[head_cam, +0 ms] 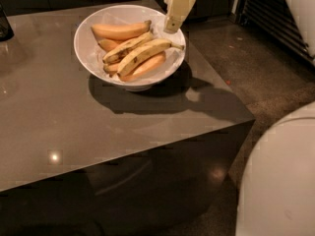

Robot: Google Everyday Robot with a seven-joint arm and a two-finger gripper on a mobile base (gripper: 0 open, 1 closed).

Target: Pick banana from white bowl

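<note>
— Where is the arm reaching right now?

— It is coming down from the top edge of the view. The cream-coloured gripper (172, 24) is hanging over the right rear rim of the white bowl (87, 53), its tip leaning a little to the left. It is partly spread.

— And the banana?

— The banana (145, 53) is lying inside the bowl on top of the heap, running diagonally from lower left to upper right. Its thin dark stem is pointing toward the right rim, just below the gripper's tip. The two are not touching.

— What is crowding it?

— A shorter speckled banana (123, 48) is lying right against its upper left side. An orange-peach fruit (147, 67) is sitting under its lower edge, and another peach fruit (120, 31) is resting at the back of the bowl.

— And around the bowl?

— The bowl is sitting toward the far right of a glossy grey-brown table (59, 117) and casting a dark shadow in front. A dark object (5, 26) is standing at the table's far left edge. A white rounded body (280, 181) is filling the lower right corner, and a dark slatted unit (275, 18) is standing on the floor at upper right.
</note>
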